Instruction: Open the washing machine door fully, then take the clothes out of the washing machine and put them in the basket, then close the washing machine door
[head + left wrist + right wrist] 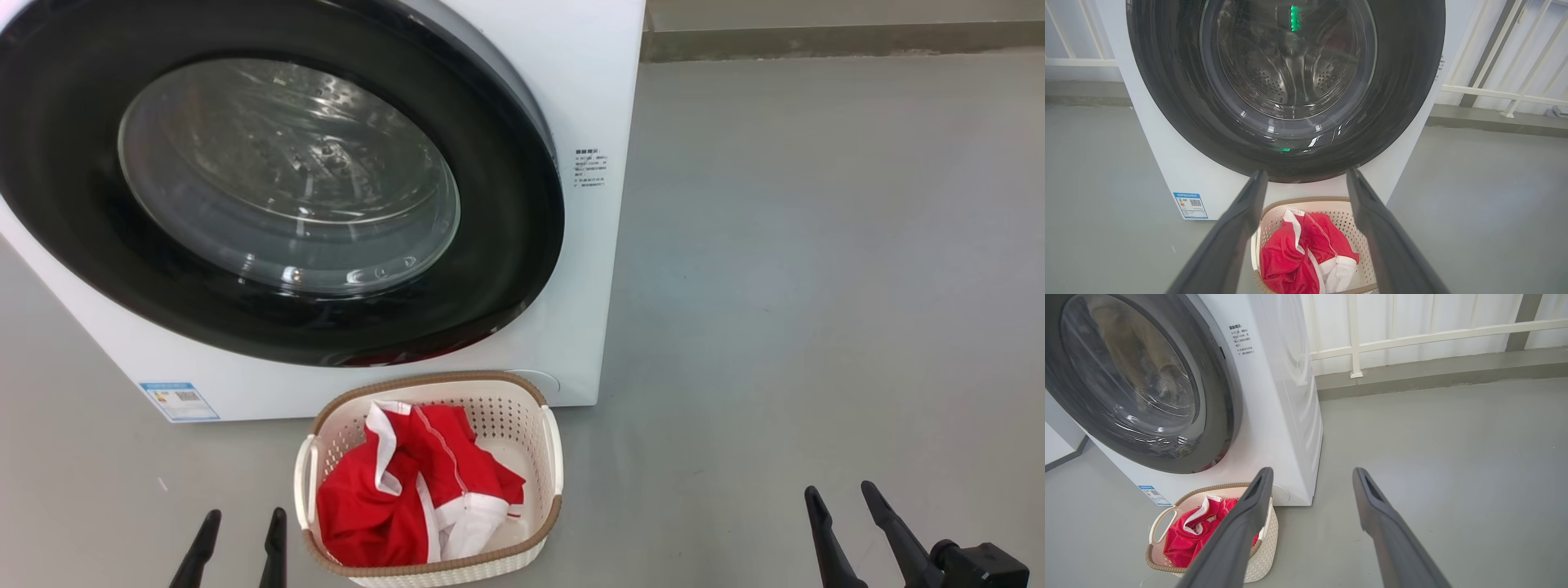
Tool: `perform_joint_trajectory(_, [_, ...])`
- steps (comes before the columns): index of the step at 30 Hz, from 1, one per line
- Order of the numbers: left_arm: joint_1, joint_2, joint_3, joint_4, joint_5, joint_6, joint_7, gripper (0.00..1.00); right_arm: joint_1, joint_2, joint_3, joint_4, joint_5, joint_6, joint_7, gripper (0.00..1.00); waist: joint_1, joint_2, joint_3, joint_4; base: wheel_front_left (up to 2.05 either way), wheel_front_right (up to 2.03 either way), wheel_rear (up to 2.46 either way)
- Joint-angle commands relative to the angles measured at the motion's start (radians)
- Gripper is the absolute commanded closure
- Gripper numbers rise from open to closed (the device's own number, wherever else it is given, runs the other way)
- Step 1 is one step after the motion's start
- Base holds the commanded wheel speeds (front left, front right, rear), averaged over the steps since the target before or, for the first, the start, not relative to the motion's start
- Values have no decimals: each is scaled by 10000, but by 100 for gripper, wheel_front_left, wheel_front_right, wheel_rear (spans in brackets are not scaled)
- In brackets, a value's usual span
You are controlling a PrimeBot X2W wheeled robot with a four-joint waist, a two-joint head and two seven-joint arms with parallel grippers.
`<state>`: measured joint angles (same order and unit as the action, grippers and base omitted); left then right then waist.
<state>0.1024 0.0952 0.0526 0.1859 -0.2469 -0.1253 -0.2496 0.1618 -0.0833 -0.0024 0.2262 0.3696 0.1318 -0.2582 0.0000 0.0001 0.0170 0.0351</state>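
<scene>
The white washing machine (588,73) stands at the upper left, and its washing machine door (506,245), a glossy black rim around a clear glass bowl, lies shut against the front. Through the glass only bare steel drum shows. On the floor just in front sits the cream basket (424,382), holding the red clothes (384,498) with white trim. My left gripper (246,514) is open, low and just left of the basket. My right gripper (839,488) is open, far right over bare floor. In the left wrist view, the left gripper (1306,173) frames the basket (1306,201) and clothes (1290,257).
Grey floor (816,286) stretches to the machine's right. A low grey kerb (1433,371) and white railing (1412,335) run along the back wall. A blue label sticker (180,400) sits at the machine's lower left corner.
</scene>
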Motion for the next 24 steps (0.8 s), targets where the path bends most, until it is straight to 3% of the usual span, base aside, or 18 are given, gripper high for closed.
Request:
perform_joint_trajectory(1, [-223,74,386,-278,75,-54,-122,0,-157,-107,190,-250,-24,-11,-36,0,0,-1,-7,3,0,0,0])
perform_joint_trajectory(14, [-219,-3,467,-292,108,-54,-122,0,-157,-90,220,-313,-22,-11,-36,0,0,-1,55,40,0,0,0])
perform_joint_trajectory(15, [-2,-98,82,15,0,4,7,100,-3,31,14,0,6,0,1,100,0,-1,51,39,0,0,0])
perform_joint_trajectory(24, [-55,-322,24,563,-435,15,155,100,-69,194,104,514,406,0,131,100,8,-1,41,26,0,0,0])
